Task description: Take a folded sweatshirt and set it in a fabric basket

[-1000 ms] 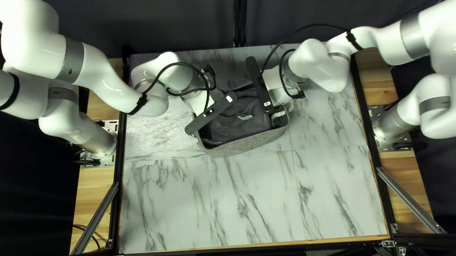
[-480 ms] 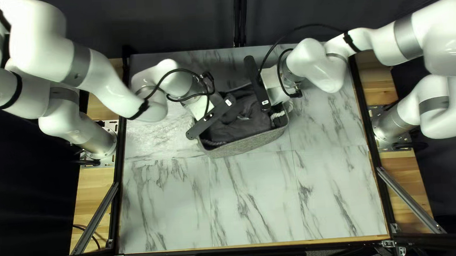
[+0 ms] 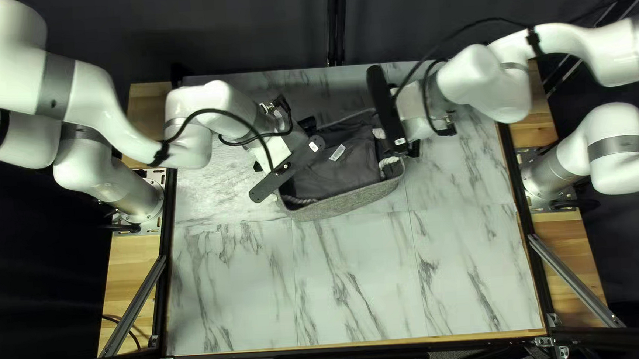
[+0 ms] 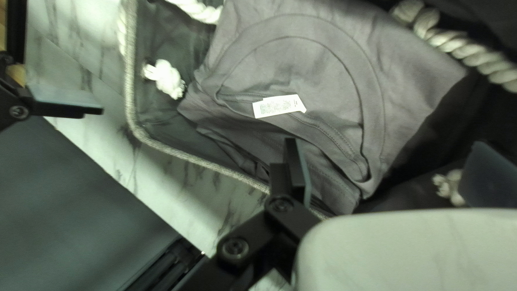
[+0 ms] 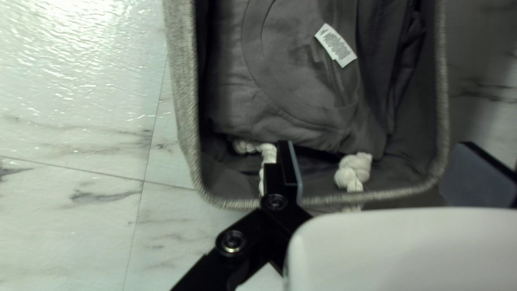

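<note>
Inside one basket (image 3: 350, 202), one sweatshirt (image 3: 345, 172)

- The sweatshirt (image 4: 334, 64) is dark gray and folded up. It lies inside the basket (image 3: 350, 202), with its round neck facing up and a little white tag (image 4: 277, 106) showing. Some of the cloth is wrinkly.
- The basket is light gray outside and dark gray inside. It stands upright on the far half of the table (image 3: 355, 273), a bit turned, with knotted white rope (image 5: 354, 170).
</note>
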`<control>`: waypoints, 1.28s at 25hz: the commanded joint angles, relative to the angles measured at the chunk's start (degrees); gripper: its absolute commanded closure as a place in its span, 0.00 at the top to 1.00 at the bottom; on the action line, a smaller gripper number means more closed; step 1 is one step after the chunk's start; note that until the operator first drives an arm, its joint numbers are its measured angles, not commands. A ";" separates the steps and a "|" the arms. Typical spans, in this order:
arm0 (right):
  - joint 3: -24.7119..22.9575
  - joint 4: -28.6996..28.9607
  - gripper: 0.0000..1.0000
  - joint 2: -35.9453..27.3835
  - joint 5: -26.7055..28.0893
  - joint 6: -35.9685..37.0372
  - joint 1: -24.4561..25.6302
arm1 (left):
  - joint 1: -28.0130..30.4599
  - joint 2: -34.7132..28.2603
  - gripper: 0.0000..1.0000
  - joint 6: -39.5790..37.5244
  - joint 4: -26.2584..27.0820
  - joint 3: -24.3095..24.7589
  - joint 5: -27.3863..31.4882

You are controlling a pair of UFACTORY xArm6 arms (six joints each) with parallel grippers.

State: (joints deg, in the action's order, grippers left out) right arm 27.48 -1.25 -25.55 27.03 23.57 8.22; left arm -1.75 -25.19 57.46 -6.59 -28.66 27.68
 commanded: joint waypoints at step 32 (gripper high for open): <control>-10.16 4.48 1.00 -21.76 11.66 2.99 7.66 | -33.93 -15.18 1.00 30.66 17.64 -0.31 22.00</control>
State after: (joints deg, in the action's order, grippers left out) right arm 17.23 3.29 -47.42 38.63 26.71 15.92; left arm -35.72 -40.43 88.16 11.01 -29.00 49.80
